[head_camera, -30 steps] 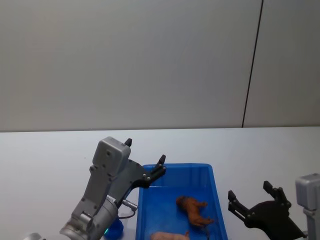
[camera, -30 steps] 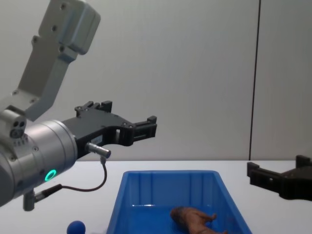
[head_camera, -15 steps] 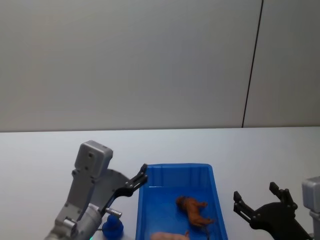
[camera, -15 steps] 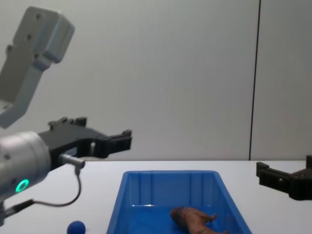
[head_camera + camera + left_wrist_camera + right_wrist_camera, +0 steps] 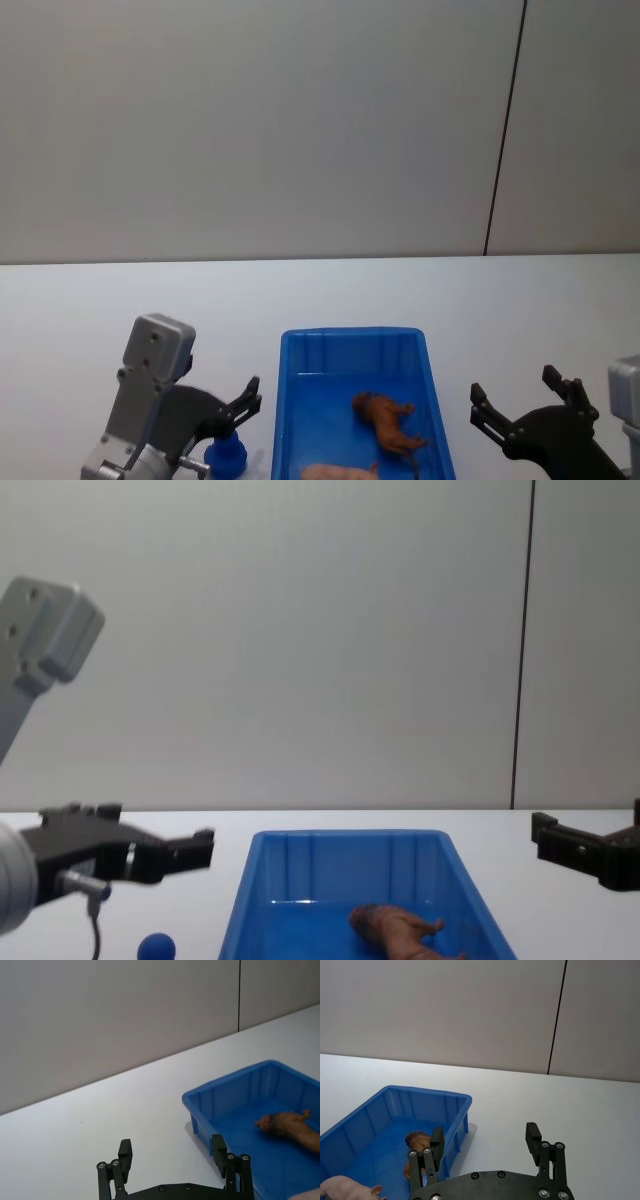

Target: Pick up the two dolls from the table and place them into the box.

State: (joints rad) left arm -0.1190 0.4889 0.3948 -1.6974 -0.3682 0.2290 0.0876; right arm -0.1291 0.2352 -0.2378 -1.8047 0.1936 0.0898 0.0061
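Head view: white table [image 5: 120,290], grey wall [image 5: 250,120]

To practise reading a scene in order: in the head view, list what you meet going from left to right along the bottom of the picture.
Left tool → small blue knob-shaped object → blue box holding the reddish-brown toy animal → right tool.
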